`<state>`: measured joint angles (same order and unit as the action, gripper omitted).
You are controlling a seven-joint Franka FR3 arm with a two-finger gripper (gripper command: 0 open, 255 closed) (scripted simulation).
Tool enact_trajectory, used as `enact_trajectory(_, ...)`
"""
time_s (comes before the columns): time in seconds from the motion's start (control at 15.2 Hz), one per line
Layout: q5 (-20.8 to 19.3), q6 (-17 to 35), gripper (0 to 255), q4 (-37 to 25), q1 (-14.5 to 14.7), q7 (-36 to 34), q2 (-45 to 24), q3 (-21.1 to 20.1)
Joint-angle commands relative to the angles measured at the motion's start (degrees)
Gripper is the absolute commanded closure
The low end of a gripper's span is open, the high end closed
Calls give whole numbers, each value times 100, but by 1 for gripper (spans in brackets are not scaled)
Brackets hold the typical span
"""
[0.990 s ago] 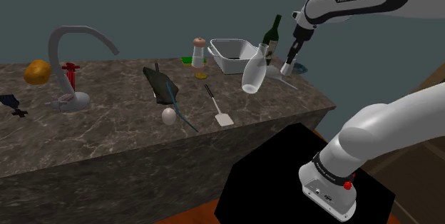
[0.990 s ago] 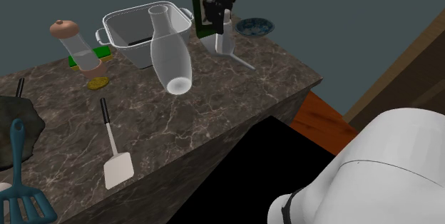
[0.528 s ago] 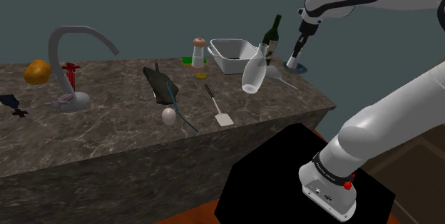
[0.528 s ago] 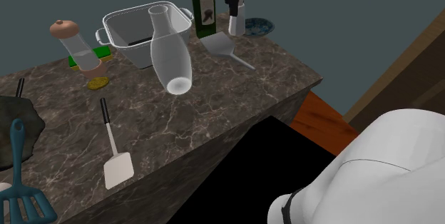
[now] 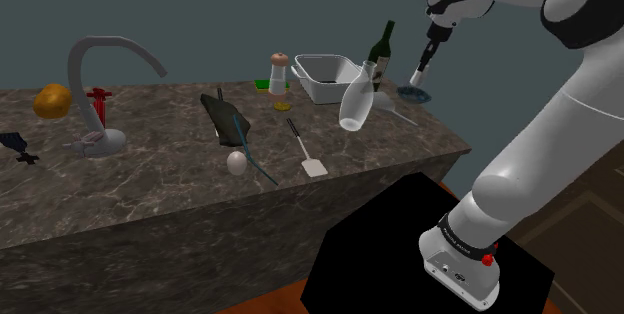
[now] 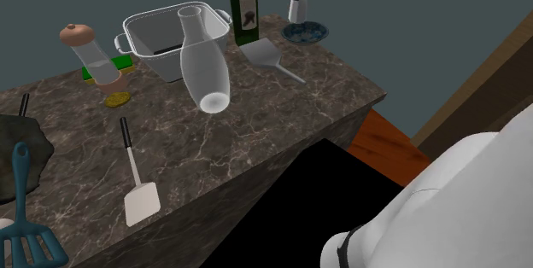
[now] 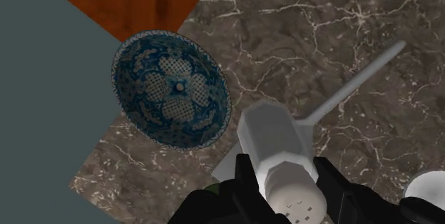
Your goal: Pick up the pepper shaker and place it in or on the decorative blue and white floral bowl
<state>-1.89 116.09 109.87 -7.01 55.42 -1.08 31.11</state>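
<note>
Holding pepper shaker [image 7: 274,140] near-vertical, cap [image 7: 296,197] toward claw [image 7: 285,169].

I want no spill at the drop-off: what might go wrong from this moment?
1. In the wrist view the bowl lies off to one side of the shaker clasped in the gripper; released now, it would likely miss and hit the counter.
2. The bowl sits at the counter's corner, so a nudge while lowering might push it off.
</note>
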Motion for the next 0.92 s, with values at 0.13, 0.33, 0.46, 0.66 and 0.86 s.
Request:
enact_trajectory(0.13,588,-237,255,-1007,-330,684,-898,188)
enact_trajectory(0.33,1032,-525,255,-1905,-710,1114,-1620,217)
enact_trajectory(0.46,1284,-667,255,-2440,-984,1329,-2072,189)
enact_trajectory(0.66,1302,-447,255,-2238,-974,1343,-2095,169)
enact_trajectory(0.86,1331,-233,255,-2053,-965,1362,-2131,153)
